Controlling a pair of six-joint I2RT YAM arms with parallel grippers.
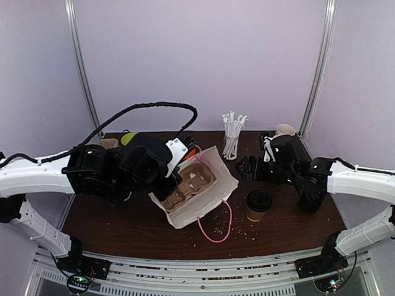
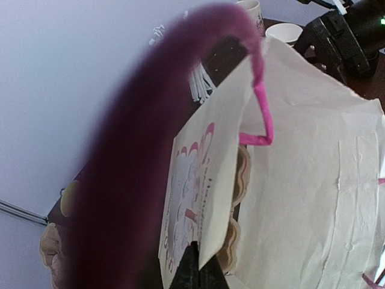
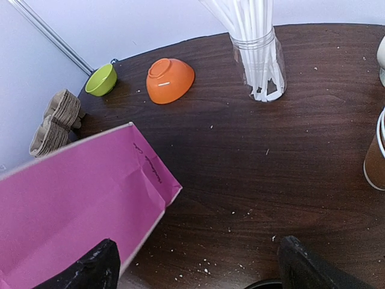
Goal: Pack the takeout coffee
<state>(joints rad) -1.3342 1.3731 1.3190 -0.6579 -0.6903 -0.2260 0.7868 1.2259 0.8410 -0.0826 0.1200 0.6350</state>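
The takeout coffee (image 1: 258, 205), a brown paper cup with a black lid, stands on the table right of the bag. Only a sliver of its lid (image 3: 267, 285) shows at the bottom edge of the right wrist view. A white paper bag (image 1: 207, 197) with pink handles lies open, and a brown pulp cup carrier (image 1: 191, 182) sits inside it. My left gripper (image 2: 195, 268) is shut on the bag's rim (image 2: 216, 198), at the bag's left side (image 1: 165, 186). My right gripper (image 3: 198, 271) is open and holds nothing. It hovers behind the coffee (image 1: 242, 166).
A jar of white straws (image 1: 231, 145) stands at the back centre. An orange bowl (image 3: 170, 79), a green bowl (image 3: 101, 79) and a stack of pulp carriers (image 3: 55, 120) sit at the back left. Spare paper cups (image 1: 285, 130) and a black lid stack (image 1: 311, 200) are on the right.
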